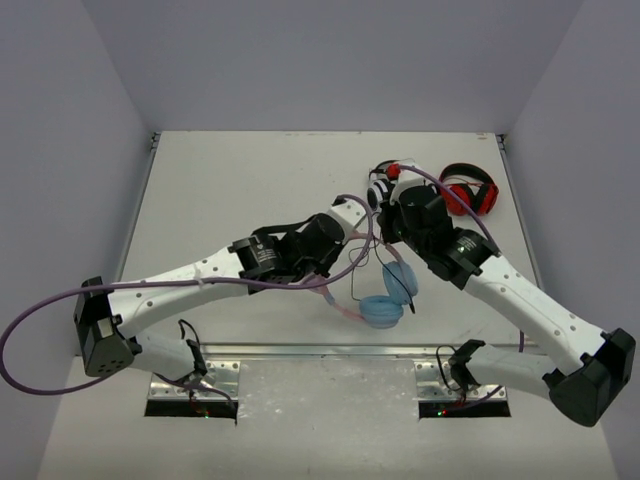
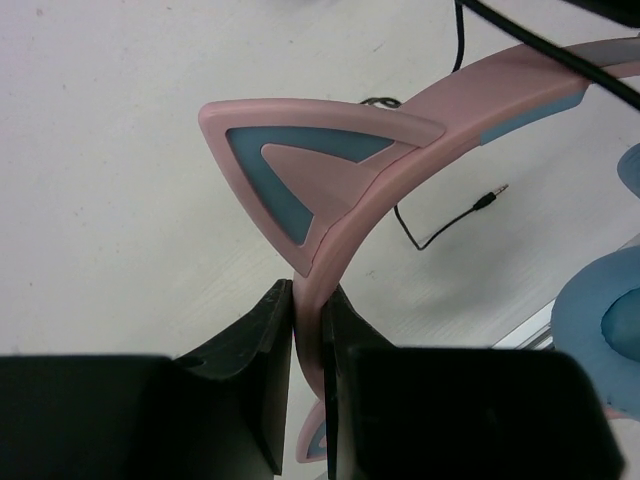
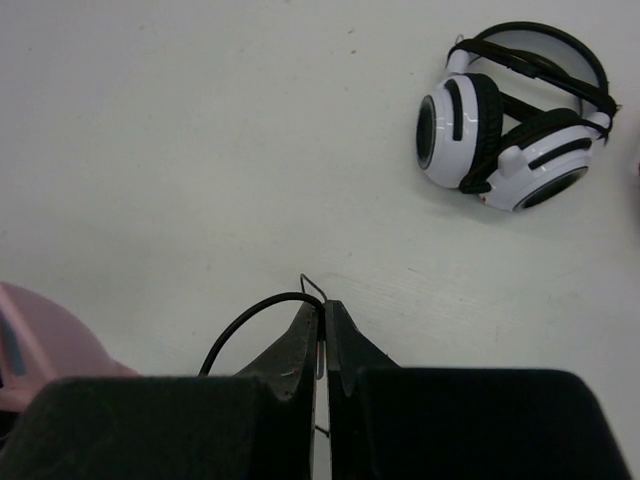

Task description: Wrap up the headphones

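Left fingers clamped on pink cat-eared plastic headphones | right fingers pinching thin black cable | advise steady band, taut winding

No word, brand, number or sign can be read in any view. The pink headphones, the white-and-black pair and the red pair show no legible marking.
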Robot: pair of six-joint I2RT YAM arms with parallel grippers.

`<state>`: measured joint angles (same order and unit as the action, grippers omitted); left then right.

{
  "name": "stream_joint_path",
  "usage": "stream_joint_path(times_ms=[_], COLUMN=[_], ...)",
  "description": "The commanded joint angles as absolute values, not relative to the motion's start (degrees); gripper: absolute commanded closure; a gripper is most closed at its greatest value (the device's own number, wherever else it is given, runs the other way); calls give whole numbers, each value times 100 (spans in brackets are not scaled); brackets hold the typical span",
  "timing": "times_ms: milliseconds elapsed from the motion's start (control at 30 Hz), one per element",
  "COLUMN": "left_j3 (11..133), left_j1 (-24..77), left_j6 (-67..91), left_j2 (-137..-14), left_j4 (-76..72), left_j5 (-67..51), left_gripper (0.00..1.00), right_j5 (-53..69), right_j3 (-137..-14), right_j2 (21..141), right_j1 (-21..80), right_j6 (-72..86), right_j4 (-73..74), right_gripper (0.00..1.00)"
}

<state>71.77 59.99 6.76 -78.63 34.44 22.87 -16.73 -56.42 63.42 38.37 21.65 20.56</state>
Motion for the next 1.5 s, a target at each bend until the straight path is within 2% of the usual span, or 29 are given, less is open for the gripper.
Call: stream_joint_path(times_ms=[0,233,467,567,633,667,800,833,933,1000,1033,1100,1233,1300,1333,1400,1467], left_j3=[7094,6917,7048,7023,6970,6918,6987,6996,7075,7119,7119,7145,7259,7347,7435,7514,7637], left_j1=[6056,6056,6056,6056,6056,6047,6056,6056,6056,6056,6056,6056,6056,6047,6056,6056,6056], left_j6=[879,967,1037,1125,1239,1265,1546,1582,1687,1775,1801,1924,2144,2293,2346,2452,2504], left_j2=[-7296,-6742,-6320,-5996,-5837,-5758,-5441,-5397,-5274,-5177,-5125,-4966,-4737,-4685,-4685,-4702,-4781], left_j4=[2725,2453,1943,1689,1539,1408,1275,1240,1187,1187,1143,1108,1055,1081,1116,1160,1195], left_j5=[2197,2004,1732,1819,1863,1881,2039,2056,2057,2135,2318,2748,3558,3866,4154,4515,4745], left_gripper=[100,100,100,100,100,100,100,100,100,100,100,100,100,100,100,100,100], right_j5=[-2408,-1979,-485,340,1043,1316,2415,2713,2917,2839,2752,2795,3023,3172,3216,3391,3524], right_j3=[-5801,-5767,-5486,-5064,-4722,-4607,-4412,-4403,-4377,-4368,-4368,-4298,-4000,-3798,-3745,-3613,-3525], right_j2=[6267,6372,6390,6171,5986,5942,6090,6152,6415,6538,6678,6889,7181,7408,7479,7655,7795], right_j1=[3850,3850,3850,3841,3832,3832,3832,3832,3832,3832,3832,3832,3832,3832,3832,3841,3850], right_j6=[2180,1995,2012,1916,1925,1907,2091,2188,2408,2443,2443,2539,2830,3083,3163,3391,3550], right_j4=[1881,1600,968,48,-507,-779,-1914,-2064,-2653,-2909,-2944,-3137,-3744,-4191,-4323,-4727,-5147], right_gripper=[99,99,99,99,94,85,67,60,58,60,67,72,72,75,89,97,92])
